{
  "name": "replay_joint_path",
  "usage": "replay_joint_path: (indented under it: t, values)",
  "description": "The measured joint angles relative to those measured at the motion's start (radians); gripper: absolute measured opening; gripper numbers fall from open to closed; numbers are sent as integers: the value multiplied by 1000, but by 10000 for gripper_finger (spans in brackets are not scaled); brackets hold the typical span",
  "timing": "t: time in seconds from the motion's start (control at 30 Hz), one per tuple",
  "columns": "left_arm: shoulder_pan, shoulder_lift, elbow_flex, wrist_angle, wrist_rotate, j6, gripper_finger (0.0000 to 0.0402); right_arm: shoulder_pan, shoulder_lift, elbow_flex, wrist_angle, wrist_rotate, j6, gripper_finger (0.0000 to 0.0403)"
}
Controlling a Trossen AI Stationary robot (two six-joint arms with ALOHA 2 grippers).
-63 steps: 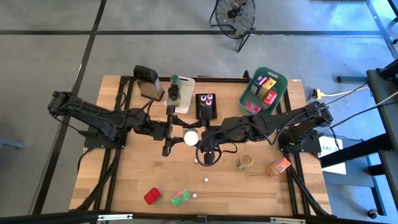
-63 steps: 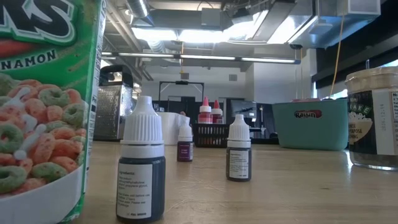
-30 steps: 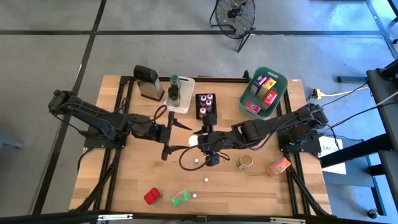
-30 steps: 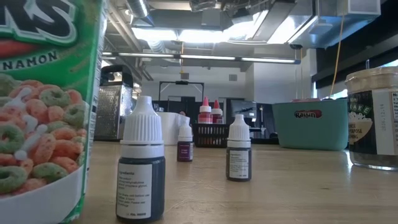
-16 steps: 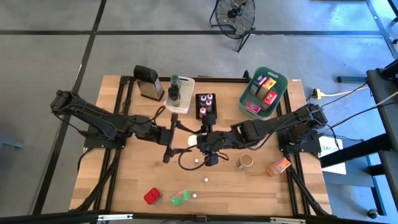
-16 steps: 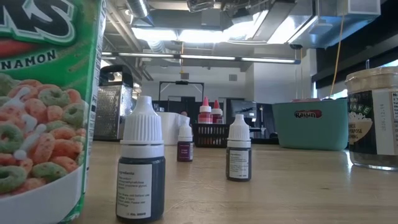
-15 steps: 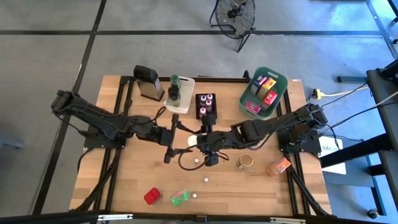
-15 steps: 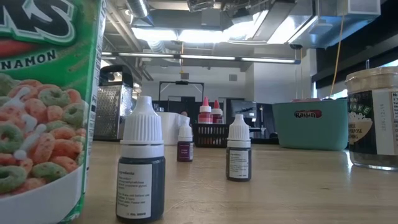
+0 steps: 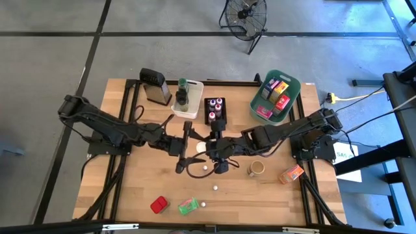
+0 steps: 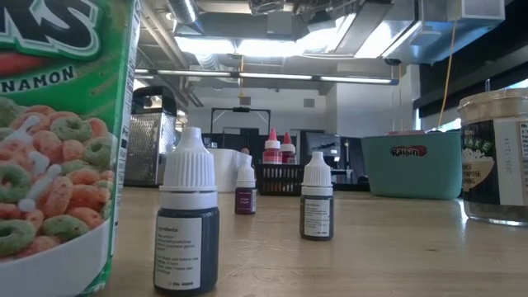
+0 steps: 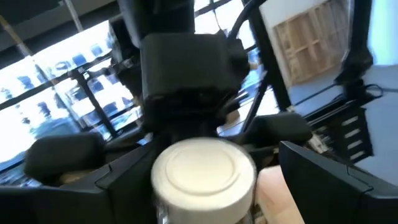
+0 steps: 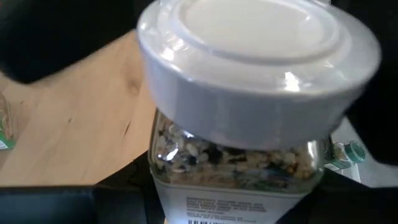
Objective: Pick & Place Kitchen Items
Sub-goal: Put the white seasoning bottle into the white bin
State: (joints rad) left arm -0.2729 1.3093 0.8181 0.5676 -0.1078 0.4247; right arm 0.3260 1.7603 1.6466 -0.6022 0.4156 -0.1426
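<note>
- Right gripper (image 9: 209, 148): clamped on the jar (image 9: 202, 147). The jar has a white lid, stands upright, and shows seeds through the glass in the right wrist view. It is lifted clear of the table (image 9: 130, 188).
- Left gripper (image 9: 184, 148): faces the right gripper across the jar. Its fingers (image 11: 62, 155) are spread wide, one on each side of the lid, with a gap on both sides and no contact.
- Just beside the right gripper, toward the table front: a small white-capped bottle (image 9: 204, 168). Two more bottles (image 9: 215, 188) stand farther the same way.
- Near the right gripper, on its arm's side: a tan mug (image 9: 257, 169). Beyond it, well apart, is an orange packet (image 9: 291, 173).
- Far in front of both grippers, at the table edge: a red packet (image 9: 158, 205) and a green packet (image 9: 188, 207), close together.
- Behind the grippers, near: a black rack (image 9: 216, 112) holding bottles.
- Farther back: a white bin (image 9: 193, 104) behind the left gripper and a teal bin (image 9: 294, 88) with packets behind the right arm.
- Farthest, beside the white bin: the grater (image 9: 155, 86).
</note>
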Motion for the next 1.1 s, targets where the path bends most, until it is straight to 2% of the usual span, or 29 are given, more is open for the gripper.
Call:
replay_joint_path:
  t: [0.07, 0.33, 0.47, 0.73, 0.97, 1.1]
  values:
    - [3, 10, 0, 7, 19, 4, 317, 0, 0, 0, -1, -1, -3, 204]
    - [3, 25, 0, 20, -21, 5, 311, 0, 0, 0, 9, -3, -3, 204]
    - [3, 26, 0, 43, 1, 7, 282, 0, 0, 0, 11, -8, -4, 204]
    - [19, 25, 0, 45, 14, 5, 201, 0, 0, 0, 7, -26, -7, 204]
    - [21, 25, 0, 42, 19, 5, 201, 0, 0, 0, 7, -27, -11, 206]
    - [20, 25, 0, 38, 25, 6, 201, 0, 0, 0, 4, -46, -14, 223]
